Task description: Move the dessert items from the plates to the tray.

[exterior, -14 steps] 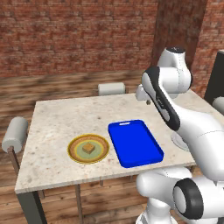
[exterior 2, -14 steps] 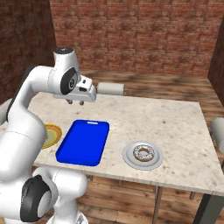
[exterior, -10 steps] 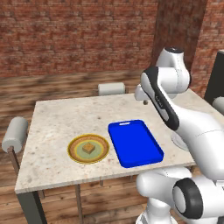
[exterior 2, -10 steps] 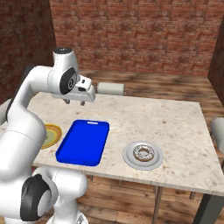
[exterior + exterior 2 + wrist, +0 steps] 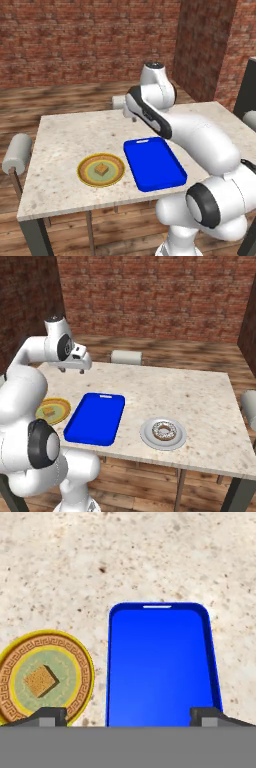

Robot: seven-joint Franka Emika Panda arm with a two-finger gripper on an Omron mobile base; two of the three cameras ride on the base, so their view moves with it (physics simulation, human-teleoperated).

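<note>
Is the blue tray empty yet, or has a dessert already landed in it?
Empty. The blue tray shows only bare blue floor; the cake cube sits on the yellow-rimmed plate, the doughnut on the grey plate.

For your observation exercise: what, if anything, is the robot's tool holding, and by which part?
Nothing is held: the tool hangs open above the blue tray.

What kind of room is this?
Probably a dining corner of a home or café: a stone-topped table with plates of sweets, a doughnut and a cake cube, stools around it, and brick walls.
</note>
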